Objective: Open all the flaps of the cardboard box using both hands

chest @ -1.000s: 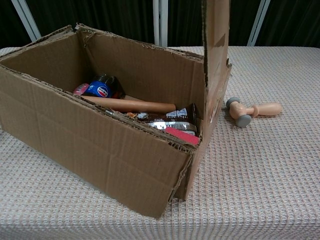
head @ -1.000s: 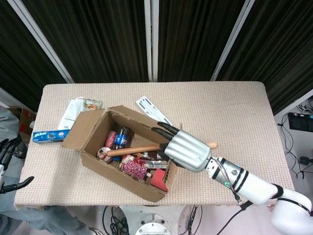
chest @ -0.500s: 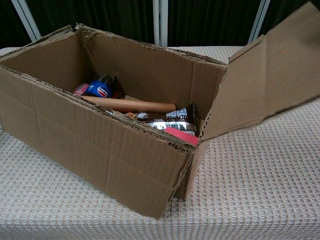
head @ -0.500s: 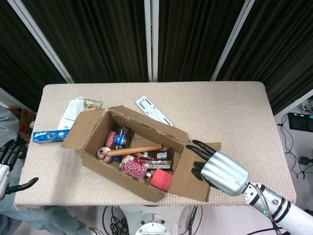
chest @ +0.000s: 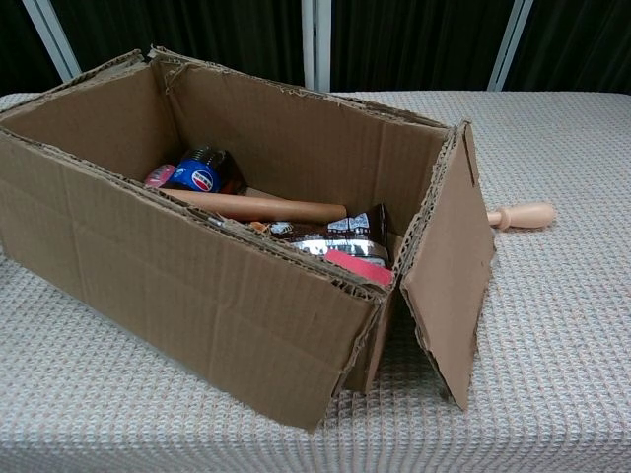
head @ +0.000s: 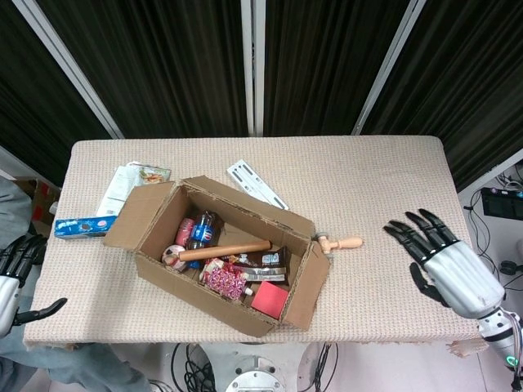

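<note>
The main risk from here is the right-end flap point(head: 308, 283) of the brown corrugated cardboard box point(head: 214, 253) swinging back up: it hangs outward and down at a slant rather than lying flat, and nothing holds it. A careless reach from either side could also shove the box across the beige woven table cover point(head: 392, 188), since it sits free and skewed, near the front edge left of centre.

The box looks open on top. Its left-end flap point(head: 139, 214) folds outward toward the leaflets point(head: 131, 181) and the blue snack packet point(head: 84, 226). The long edges are ragged, with no standing flaps visible. Inside lie a wooden rolling pin point(head: 224, 249), a small cola bottle point(head: 201, 229) and mixed wrappers. A small wooden mallet point(head: 339, 242) lies on the cover just beside the right end.

The right hand point(head: 445, 265) hovers well apart from the box with fingers spread, holding nothing. The left hand point(head: 15, 278) shows only at the frame edge, dark fingers apart, empty.
</note>
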You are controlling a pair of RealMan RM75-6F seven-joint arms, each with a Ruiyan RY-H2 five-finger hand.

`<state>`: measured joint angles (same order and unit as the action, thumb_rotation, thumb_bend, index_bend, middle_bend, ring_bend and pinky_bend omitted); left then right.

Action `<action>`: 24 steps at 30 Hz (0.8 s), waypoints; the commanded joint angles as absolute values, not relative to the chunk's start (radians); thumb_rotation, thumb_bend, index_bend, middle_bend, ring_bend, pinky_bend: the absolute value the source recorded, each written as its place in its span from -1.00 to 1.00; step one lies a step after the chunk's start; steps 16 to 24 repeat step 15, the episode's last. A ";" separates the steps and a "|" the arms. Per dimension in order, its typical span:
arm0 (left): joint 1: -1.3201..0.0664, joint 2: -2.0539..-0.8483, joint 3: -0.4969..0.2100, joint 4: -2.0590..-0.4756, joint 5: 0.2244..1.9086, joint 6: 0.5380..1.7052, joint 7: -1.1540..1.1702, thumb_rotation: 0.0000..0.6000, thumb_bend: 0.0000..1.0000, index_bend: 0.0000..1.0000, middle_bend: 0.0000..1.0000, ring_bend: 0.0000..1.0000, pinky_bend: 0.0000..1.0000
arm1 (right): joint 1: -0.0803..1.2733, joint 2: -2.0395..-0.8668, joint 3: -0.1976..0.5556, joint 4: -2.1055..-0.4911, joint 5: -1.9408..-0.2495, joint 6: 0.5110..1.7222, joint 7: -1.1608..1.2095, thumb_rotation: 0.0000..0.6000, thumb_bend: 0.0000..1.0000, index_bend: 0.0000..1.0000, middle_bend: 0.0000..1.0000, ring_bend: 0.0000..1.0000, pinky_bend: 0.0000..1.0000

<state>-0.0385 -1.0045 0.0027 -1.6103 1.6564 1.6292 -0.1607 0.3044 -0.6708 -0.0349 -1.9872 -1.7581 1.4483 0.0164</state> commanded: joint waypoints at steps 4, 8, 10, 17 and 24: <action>-0.021 -1.010 0.006 -1.611 1.646 1.641 -0.115 -0.74 -1.00 -0.87 -0.86 -0.90 -0.69 | 0.111 -0.985 -0.004 -1.728 -1.442 1.567 -0.142 1.00 -0.65 -1.00 -1.00 -1.00 -1.00; -0.010 -1.025 0.009 -1.595 1.644 1.649 -0.070 -0.72 -1.00 -0.87 -0.87 -0.91 -0.69 | 0.087 -1.016 0.007 -1.702 -1.363 1.540 -0.121 1.00 -0.82 -1.00 -1.00 -1.00 -1.00; -0.007 -1.034 0.010 -1.586 1.646 1.654 -0.065 -0.72 -1.00 -0.87 -0.87 -0.91 -0.69 | 0.078 -1.022 0.007 -1.695 -1.357 1.528 -0.083 1.00 -0.92 -1.00 -1.00 -1.00 -1.00; -0.007 -1.043 0.008 -1.568 1.645 1.652 -0.072 -0.71 -1.00 -0.87 -0.87 -0.91 -0.69 | 0.065 -1.036 0.016 -1.666 -1.374 1.526 -0.003 1.00 -1.00 -1.00 -1.00 -1.00 -1.00; -0.007 -1.043 0.008 -1.568 1.645 1.652 -0.072 -0.71 -1.00 -0.87 -0.87 -0.91 -0.69 | 0.065 -1.036 0.016 -1.666 -1.374 1.526 -0.003 1.00 -1.00 -1.00 -1.00 -1.00 -1.00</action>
